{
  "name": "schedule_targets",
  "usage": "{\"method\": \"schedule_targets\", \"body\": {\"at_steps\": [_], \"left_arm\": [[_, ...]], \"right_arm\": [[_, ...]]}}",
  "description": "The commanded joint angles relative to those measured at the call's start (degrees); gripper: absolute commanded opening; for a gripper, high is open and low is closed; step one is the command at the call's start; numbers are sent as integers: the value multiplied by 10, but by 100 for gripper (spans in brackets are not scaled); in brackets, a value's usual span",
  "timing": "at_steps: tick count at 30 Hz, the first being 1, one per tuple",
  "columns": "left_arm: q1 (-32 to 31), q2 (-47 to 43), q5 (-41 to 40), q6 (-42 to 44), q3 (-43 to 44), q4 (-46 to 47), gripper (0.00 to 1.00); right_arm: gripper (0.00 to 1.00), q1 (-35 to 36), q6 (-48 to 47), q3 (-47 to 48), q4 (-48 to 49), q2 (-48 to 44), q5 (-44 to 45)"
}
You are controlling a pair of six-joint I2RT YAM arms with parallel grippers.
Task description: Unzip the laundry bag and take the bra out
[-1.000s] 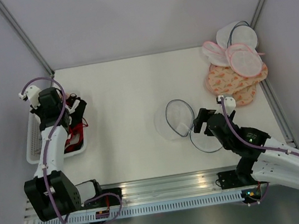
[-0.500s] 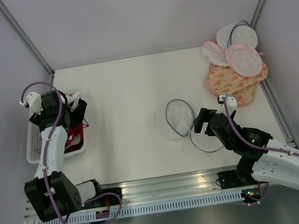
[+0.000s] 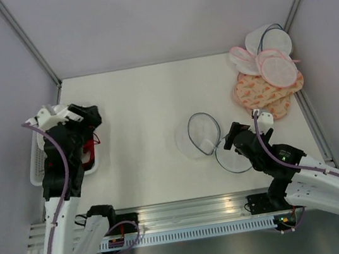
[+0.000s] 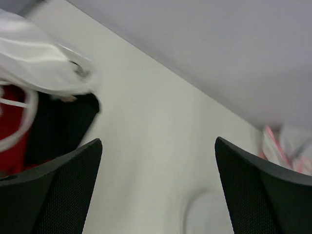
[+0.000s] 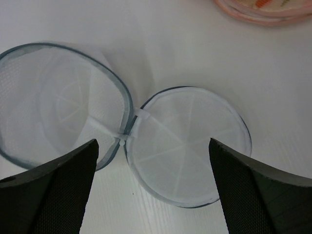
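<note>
Fingers spread wide on the right gripper, nothing between them, hanging right over the laundry bag. It lies unzipped, one mesh half flat on the table, the other standing open, right of centre. Left gripper gapes empty too, up by the white basket with red fabric inside.

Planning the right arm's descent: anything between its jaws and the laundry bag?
Nothing visible. The laundry bag lies unzipped, one half flat on the table, the other standing open, directly below the open right gripper.
</note>
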Motion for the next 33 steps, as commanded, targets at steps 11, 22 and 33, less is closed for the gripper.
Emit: {"method": "schedule_targets", "body": {"at_steps": [11, 22, 33], "left_arm": [[-450, 59, 66, 39, -96, 65, 100], [-509, 69, 53, 36, -128, 109, 100], [-510, 28, 33, 35, -151, 108, 100]], "right_arm": [[98, -1, 368, 86, -313, 181, 115], [98, -1, 412, -2, -236, 196, 9], [59, 0, 400, -72, -71, 244, -5]]}}
